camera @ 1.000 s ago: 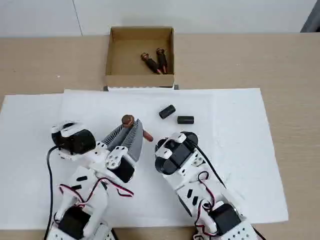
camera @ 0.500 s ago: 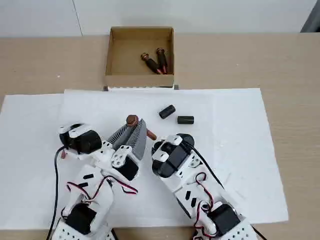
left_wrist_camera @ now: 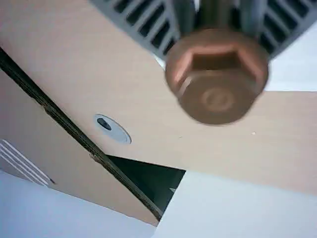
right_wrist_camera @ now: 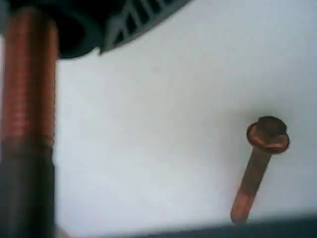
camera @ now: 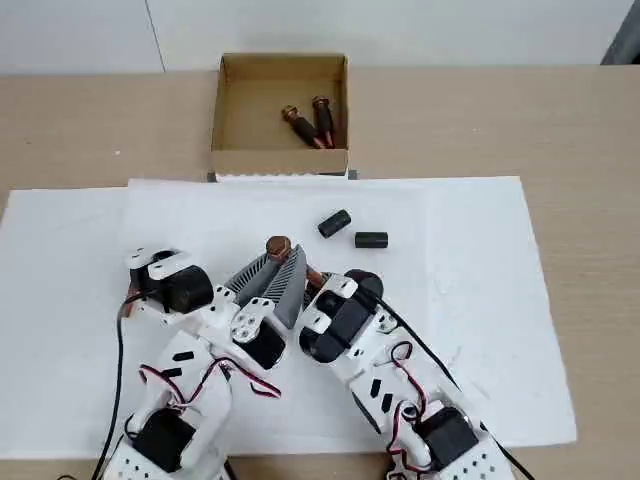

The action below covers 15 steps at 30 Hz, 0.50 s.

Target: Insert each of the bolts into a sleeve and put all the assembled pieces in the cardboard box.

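Copper bolt [camera: 278,245] is clamped in the left gripper [camera: 280,260] mid-paper, crowded by the right arm [camera: 340,315], whose grip cannot be told. A sleeve [camera: 334,222] and a second sleeve [camera: 371,239] lie toward the cardboard box [camera: 280,160] at the desk's [camera: 560,120] far edge. Bare paper [camera: 470,270] extends toward its right edge.

This looks like a robotics lab or test bench rather than a home. Two small white-and-black robot arms [camera: 190,365] with bare servo motors and loose red, white and black wiring sit at a pale wood-look table [camera: 560,110] set against a plain white wall [camera: 400,30]. A large white paper sheet [camera: 470,330] covers the work area. Short black cylindrical sleeves [camera: 335,223] lie on it, and a small open brown cardboard box [camera: 228,110] holds copper-coloured hex-head bolts [camera: 305,125].
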### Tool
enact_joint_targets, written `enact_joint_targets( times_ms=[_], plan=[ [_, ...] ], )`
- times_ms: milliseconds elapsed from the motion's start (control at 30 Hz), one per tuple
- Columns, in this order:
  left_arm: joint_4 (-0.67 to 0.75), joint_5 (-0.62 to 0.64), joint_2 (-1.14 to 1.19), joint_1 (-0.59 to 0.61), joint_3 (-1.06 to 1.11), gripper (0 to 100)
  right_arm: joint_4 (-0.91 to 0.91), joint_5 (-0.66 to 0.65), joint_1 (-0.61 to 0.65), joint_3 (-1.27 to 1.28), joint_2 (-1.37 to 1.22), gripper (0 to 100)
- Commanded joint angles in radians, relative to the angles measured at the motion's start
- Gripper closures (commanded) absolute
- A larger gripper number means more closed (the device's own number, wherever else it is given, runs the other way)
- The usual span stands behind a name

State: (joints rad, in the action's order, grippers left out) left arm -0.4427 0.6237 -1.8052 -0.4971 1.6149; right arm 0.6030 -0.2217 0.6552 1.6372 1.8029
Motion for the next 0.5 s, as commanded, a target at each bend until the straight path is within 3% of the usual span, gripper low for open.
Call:
enact_joint_targets(
  times_ms=[0,167,467],
  plan=[
    [-0.005,-0.023,-0.012,-0.006,-0.025,100,-0.048,-0.04,-0.015,-0.002,0.01,99.6],
    [-0.003,-0.035,-0.012,-0.005,-0.025,100,-0.045,-0.04,-0.065,-0.008,0.01,99.6],
    [0.003,-0.032,-0.011,-0.006,-0.01,100,-0.044,-0.038,-0.045,-0.014,0.012,99.6]
  ],
)
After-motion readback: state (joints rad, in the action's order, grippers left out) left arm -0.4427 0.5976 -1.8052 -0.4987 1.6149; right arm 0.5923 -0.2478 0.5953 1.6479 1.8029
